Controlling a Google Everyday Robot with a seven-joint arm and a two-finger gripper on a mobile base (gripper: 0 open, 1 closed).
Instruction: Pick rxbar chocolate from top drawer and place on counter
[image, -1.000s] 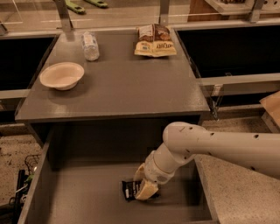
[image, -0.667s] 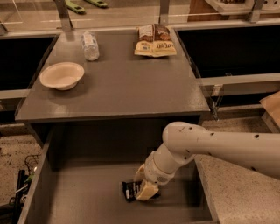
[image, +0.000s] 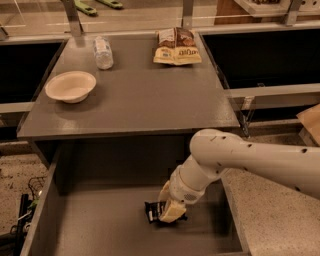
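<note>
One bowl (image: 70, 86), one bottle (image: 103, 52), one snack bag (image: 176, 46), one rxbar chocolate (image: 152, 212), and one gripper (image: 169, 212) at six o'clock in the one top drawer (image: 100, 232).

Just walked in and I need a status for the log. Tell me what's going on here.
The robot's arm reaches down into the open top drawer, with its gripper holding the rxbar chocolate just off the drawer floor. The bar is not yet on the counter, which holds a bowl, a bottle on its side and a snack bag.
</note>
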